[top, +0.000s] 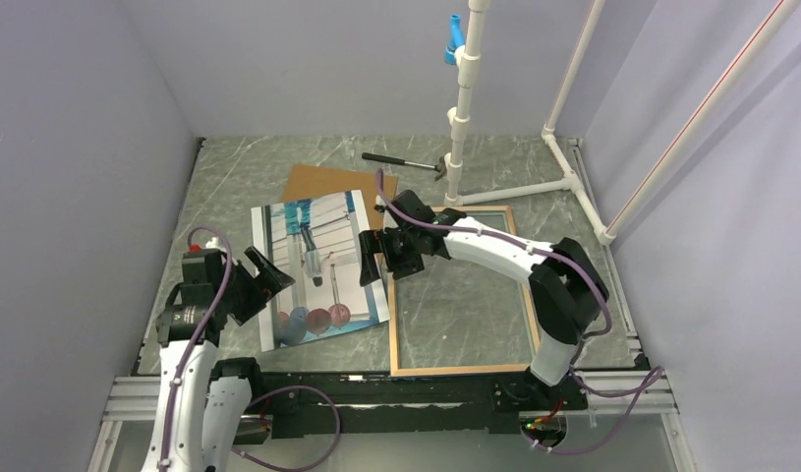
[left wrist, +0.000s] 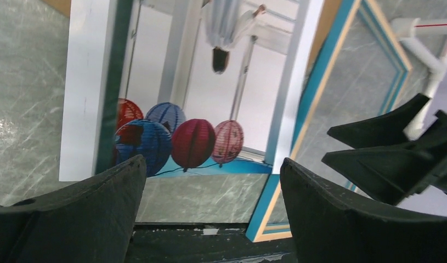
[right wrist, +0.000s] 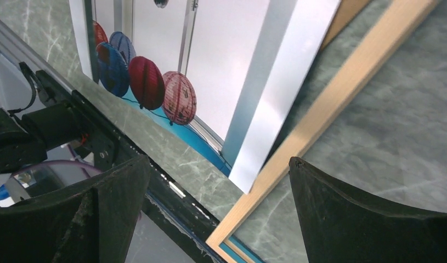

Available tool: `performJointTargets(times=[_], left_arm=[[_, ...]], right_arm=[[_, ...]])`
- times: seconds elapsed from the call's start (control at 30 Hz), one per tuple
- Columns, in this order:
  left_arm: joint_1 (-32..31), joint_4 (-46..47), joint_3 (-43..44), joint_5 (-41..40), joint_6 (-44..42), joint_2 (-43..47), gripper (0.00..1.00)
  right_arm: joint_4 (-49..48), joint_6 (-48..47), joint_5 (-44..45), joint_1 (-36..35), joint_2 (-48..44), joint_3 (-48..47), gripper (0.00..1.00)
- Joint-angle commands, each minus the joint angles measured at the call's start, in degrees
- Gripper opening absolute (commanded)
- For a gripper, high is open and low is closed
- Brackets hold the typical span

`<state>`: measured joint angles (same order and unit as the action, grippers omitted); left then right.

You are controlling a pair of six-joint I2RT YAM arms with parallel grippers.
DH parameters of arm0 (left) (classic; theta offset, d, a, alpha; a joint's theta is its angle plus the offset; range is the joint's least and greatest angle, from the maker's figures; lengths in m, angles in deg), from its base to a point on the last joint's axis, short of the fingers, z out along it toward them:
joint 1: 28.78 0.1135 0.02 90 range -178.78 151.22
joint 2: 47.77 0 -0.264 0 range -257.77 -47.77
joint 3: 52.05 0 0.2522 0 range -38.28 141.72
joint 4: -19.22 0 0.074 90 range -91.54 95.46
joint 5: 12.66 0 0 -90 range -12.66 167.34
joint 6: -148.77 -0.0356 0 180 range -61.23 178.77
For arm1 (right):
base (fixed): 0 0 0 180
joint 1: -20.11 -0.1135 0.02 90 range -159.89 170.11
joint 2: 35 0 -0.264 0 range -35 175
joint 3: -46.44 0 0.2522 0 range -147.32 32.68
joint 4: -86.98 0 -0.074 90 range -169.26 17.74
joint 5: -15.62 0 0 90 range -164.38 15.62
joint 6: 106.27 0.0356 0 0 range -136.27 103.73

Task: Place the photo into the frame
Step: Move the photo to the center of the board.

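The photo [top: 317, 265] lies face up on the table, its coloured lantern balls towards the near edge, and its right edge overlaps the frame's left rail. The frame [top: 460, 370] lies flat to its right, light wood side up, with turquoise showing along its edge [left wrist: 320, 104]. My left gripper [top: 271, 273] hovers open at the photo's left edge with nothing in it. In the left wrist view the photo [left wrist: 199, 98] lies beyond the open jaws [left wrist: 213, 164]. My right gripper [top: 381, 264] is open and empty above the photo's right edge [right wrist: 265, 82] and the frame rail [right wrist: 330, 109].
A brown backing board [top: 322, 182] sticks out from under the photo's far end. A hammer [top: 404, 162] lies at the back. A white pipe stand [top: 465, 108] rises behind the frame, with its feet along the right side. The black base rail [top: 416, 388] runs along the near edge.
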<state>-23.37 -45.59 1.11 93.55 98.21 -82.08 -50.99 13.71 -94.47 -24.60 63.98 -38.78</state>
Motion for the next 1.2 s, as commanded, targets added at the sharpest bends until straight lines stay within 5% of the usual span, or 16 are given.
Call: performJointTargets(times=[0.0, 0.13, 0.6, 1.17], left_arm=[[-0.1, 6.5, -4.7, 0.5, -1.9, -1.2, 0.91], [-0.8, 11.7, -7.7, 0.6, -1.4, -5.4, 0.82], [-1.5, 20.0, -14.2, -8.4, -0.3, -20.8, 0.84], [-1.5, 21.4, -15.3, -8.2, -0.7, -22.6, 0.83]], right_arm=[[1.4, -0.2, 3.1, -2.3, 3.6, -5.6, 0.99], [4.3, 0.3, 4.6, -3.7, 8.5, -10.8, 0.99], [13.9, 1.6, 17.1, -5.8, 18.1, -19.5, 1.00], [8.1, 4.0, 10.5, -5.9, 22.8, -18.0, 1.00]])
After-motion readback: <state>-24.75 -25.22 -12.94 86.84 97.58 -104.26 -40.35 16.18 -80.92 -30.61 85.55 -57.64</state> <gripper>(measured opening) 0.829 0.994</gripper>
